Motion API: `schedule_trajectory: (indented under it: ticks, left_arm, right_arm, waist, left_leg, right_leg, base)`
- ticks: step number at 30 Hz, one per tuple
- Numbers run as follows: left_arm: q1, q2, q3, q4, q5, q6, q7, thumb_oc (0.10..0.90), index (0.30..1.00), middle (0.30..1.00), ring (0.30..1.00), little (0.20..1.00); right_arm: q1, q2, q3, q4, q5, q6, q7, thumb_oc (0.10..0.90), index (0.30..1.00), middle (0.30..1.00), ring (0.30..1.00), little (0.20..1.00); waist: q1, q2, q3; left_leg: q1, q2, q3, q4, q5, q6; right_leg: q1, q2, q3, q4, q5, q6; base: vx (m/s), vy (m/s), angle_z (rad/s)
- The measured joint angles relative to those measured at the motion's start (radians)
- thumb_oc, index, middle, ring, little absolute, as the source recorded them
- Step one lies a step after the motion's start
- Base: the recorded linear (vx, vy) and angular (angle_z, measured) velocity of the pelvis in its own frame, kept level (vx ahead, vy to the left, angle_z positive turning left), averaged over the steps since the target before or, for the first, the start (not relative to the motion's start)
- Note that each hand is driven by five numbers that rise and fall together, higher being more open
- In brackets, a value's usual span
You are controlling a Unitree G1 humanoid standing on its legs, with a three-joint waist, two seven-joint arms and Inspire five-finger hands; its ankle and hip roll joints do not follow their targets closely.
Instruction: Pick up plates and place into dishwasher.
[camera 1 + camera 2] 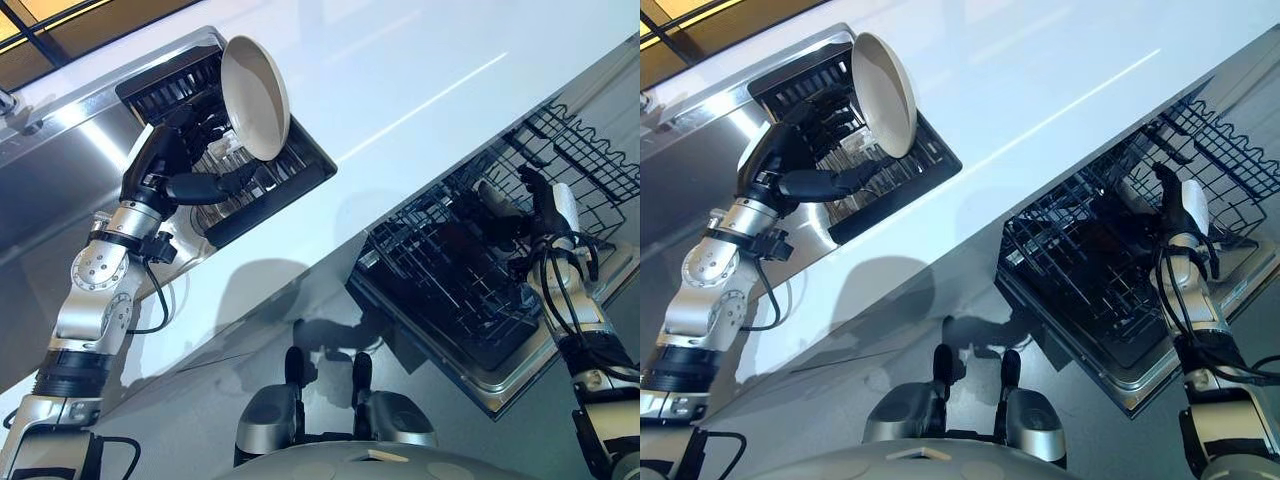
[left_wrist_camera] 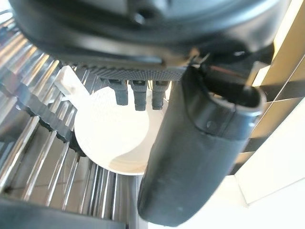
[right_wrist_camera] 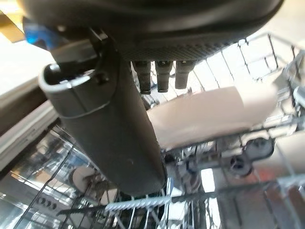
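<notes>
right hand was at the dishwasher rack, fingers and thumb spread open near a pale plate. farther off, left hand was open beside a second plate, which stood upright in the drying rack. plates looked stiff, glazed, slippery and breakable; best taken firmly at the rim.
</notes>
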Motion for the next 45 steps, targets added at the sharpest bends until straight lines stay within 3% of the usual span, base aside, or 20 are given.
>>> schedule_trajectory:
  ticks: [6,11,16,19,25,28,34,39,42,45]
  left_arm:
    - [0.003,-0.017,0.009,-0.025,0.022,0.000,0.002,0.800,0.900,0.900,0.900,0.900]
    - [0.039,-0.017,0.047,-0.071,0.095,-0.007,0.021,0.800,0.900,0.900,0.900,0.900]
    - [0.085,-0.017,0.084,-0.065,0.210,-0.020,0.111,0.800,0.900,0.900,0.900,0.900]
    - [0.094,-0.011,0.103,-0.056,0.282,-0.022,0.164,0.800,0.900,0.900,0.900,0.900]
    - [0.095,0.071,0.126,0.070,0.504,-0.023,0.299,0.800,0.900,0.900,0.900,0.900]
    - [0.094,0.182,0.126,0.152,0.670,-0.011,0.408,0.800,0.900,0.900,0.900,0.900]
    - [0.029,0.313,0.107,0.235,0.815,0.045,0.482,0.800,0.900,0.900,0.900,0.900]
    - [-0.082,0.380,-0.037,0.287,0.911,0.114,0.498,0.800,0.900,0.900,0.900,0.900]
    - [-0.179,0.395,-0.177,0.331,0.966,0.151,0.493,0.800,0.900,0.900,0.900,0.900]
    - [-0.221,0.402,-0.258,0.351,1.012,0.158,0.470,0.800,0.900,0.900,0.900,0.900]
  right_arm:
    - [0.045,0.010,-0.093,-0.158,0.073,-0.027,0.019,0.800,0.900,0.900,0.900,0.900]
    - [0.107,0.100,-0.163,-0.318,0.250,-0.129,0.076,0.800,0.900,0.900,0.900,0.900]
    - [0.192,0.204,-0.185,-0.403,0.391,-0.243,0.115,0.800,0.900,0.900,0.900,0.900]
    - [0.237,0.231,-0.185,-0.423,0.470,-0.274,0.161,0.800,0.900,0.900,0.900,0.900]
    - [0.283,0.261,-0.184,-0.426,0.641,-0.275,0.307,0.800,0.900,0.900,0.900,0.900]
    - [0.309,0.259,-0.177,-0.426,0.663,-0.246,0.366,0.800,0.900,0.900,0.900,0.900]
    - [0.337,0.243,-0.102,-0.426,0.669,-0.189,0.429,0.800,0.900,0.900,0.900,0.900]
    - [0.339,0.222,-0.005,-0.425,0.670,-0.154,0.481,0.800,0.900,0.900,0.900,0.900]
    - [0.337,0.220,0.040,-0.424,0.678,-0.149,0.490,0.800,0.900,0.900,0.900,0.900]
    - [0.333,0.218,0.071,-0.424,0.679,-0.149,0.502,0.800,0.900,0.900,0.900,0.900]
  waist:
    - [-0.016,-0.003,-0.002]
    - [-0.041,-0.027,-0.021]
    - [-0.061,-0.033,-0.100]
    - [-0.071,-0.032,-0.147]
    - [-0.121,-0.021,-0.201]
    - [-0.136,-0.010,-0.221]
    - [-0.154,0.009,-0.240]
    - [-0.154,0.014,-0.257]
    - [-0.158,0.015,-0.268]
    - [-0.173,0.014,-0.268]
  left_leg:
    - [0.009,-0.001,0.010,-0.006,0.000,0.004]
    - [0.013,-0.001,0.027,-0.007,-0.002,0.005]
    - [0.018,-0.003,0.057,-0.007,-0.015,0.011]
    - [0.018,-0.005,0.070,-0.007,-0.020,0.013]
    - [0.020,-0.003,0.087,-0.012,-0.023,0.013]
    - [0.015,-0.001,0.105,-0.011,-0.024,0.011]
    - [0.016,-0.004,0.116,-0.011,-0.028,0.015]
    - [0.015,-0.008,0.131,-0.009,-0.031,0.018]
    - [0.013,-0.010,0.136,-0.008,-0.032,0.019]
    - [0.015,-0.011,0.154,-0.008,-0.035,0.022]
  right_leg:
    - [0.000,-0.004,-0.001,0.000,0.002,0.002]
    - [-0.001,-0.002,0.005,0.000,0.003,0.003]
    - [-0.008,-0.004,0.034,0.000,0.004,0.006]
    - [-0.016,-0.004,0.054,0.000,0.006,0.009]
    - [-0.022,-0.004,0.068,-0.001,0.007,0.012]
    - [-0.036,-0.003,0.086,0.000,0.010,0.013]
    - [-0.039,-0.002,0.097,0.000,0.014,0.016]
    - [-0.046,-0.005,0.112,0.000,0.016,0.019]
    - [-0.053,-0.005,0.119,0.003,0.017,0.021]
    - [-0.059,-0.005,0.138,0.006,0.020,0.024]
  base:
    - [-0.06,0.137,-0.07]
    - [-0.07,0.169,-0.07]
    - [-0.04,0.158,-0.16]
    - [-0.02,0.126,-0.18]
    - [-0.01,0.111,-0.10]
    - [0.00,0.102,-0.19]
    - [0.01,0.076,-0.05]
    - [0.03,0.073,-0.08]
    - [0.04,0.034,-0.08]
    - [0.05,0.017,-0.17]
